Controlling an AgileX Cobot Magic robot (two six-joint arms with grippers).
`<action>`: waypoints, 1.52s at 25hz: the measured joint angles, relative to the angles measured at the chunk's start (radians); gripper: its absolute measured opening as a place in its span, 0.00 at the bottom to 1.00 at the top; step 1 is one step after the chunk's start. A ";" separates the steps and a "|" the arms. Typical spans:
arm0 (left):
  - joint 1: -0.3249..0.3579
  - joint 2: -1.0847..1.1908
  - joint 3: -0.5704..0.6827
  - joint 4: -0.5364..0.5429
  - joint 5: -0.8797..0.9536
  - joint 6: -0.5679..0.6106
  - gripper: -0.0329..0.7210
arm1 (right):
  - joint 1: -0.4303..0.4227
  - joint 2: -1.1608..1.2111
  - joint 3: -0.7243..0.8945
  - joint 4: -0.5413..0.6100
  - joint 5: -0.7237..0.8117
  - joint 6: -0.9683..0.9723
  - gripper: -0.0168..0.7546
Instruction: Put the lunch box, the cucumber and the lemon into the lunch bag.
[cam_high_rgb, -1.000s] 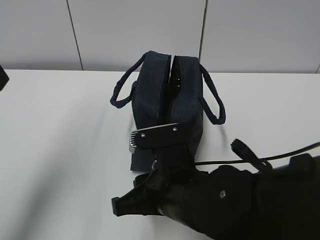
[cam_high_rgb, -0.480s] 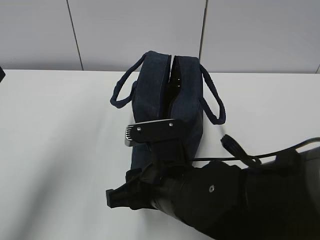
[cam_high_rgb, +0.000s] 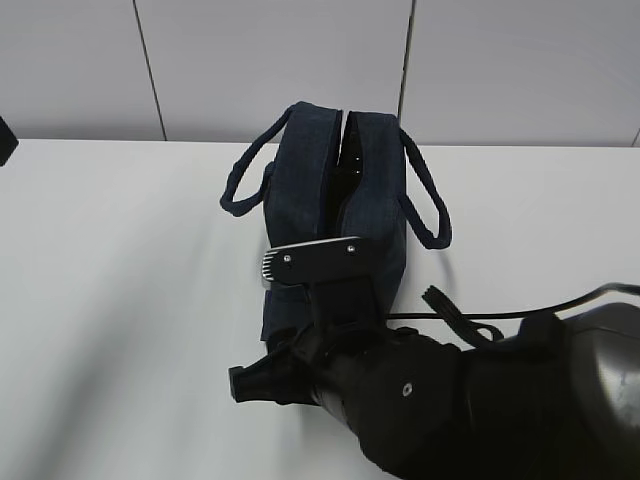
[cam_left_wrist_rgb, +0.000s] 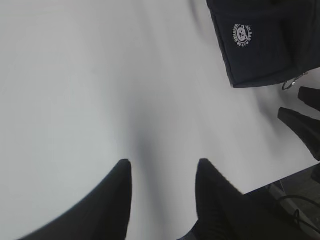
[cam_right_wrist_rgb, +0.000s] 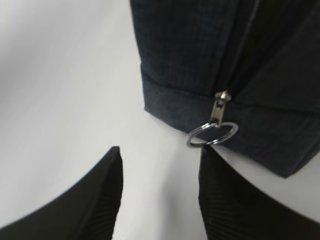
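- Compared with a second before, the right arm (cam_high_rgb: 470, 400) had slid a little forward from the near edge of the table (cam_high_rgb: 120, 300) toward the bag, and its cable sat slightly higher; the lunch bag (cam_high_rgb: 335, 200) had not moved.
- The right gripper (cam_right_wrist_rgb: 160, 185) had let its jaws spread and pinched nothing; the metal ring pull (cam_right_wrist_rgb: 212, 134) hung free just beyond its fingertips, at the bag's near end.
- The left gripper (cam_left_wrist_rgb: 162, 172) hovered over bare table on the left, jaws apart and empty, well apart from the bag.
- Count: one lunch bag, standing mid-table, with two loop handles (cam_high_rgb: 243, 185) and one zipper, parted at the top; one ring pull; two grippers.
- No lunch box, cucumber or lemon showed in any view.
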 joint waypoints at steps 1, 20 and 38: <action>0.000 0.000 0.000 -0.005 -0.002 0.000 0.43 | 0.000 0.002 0.000 0.000 -0.015 0.000 0.50; 0.000 0.000 0.000 -0.030 -0.019 0.002 0.42 | -0.031 0.067 -0.050 0.032 -0.011 -0.002 0.50; 0.000 0.000 0.000 -0.032 -0.019 0.005 0.41 | -0.063 0.067 -0.053 0.039 0.006 -0.002 0.27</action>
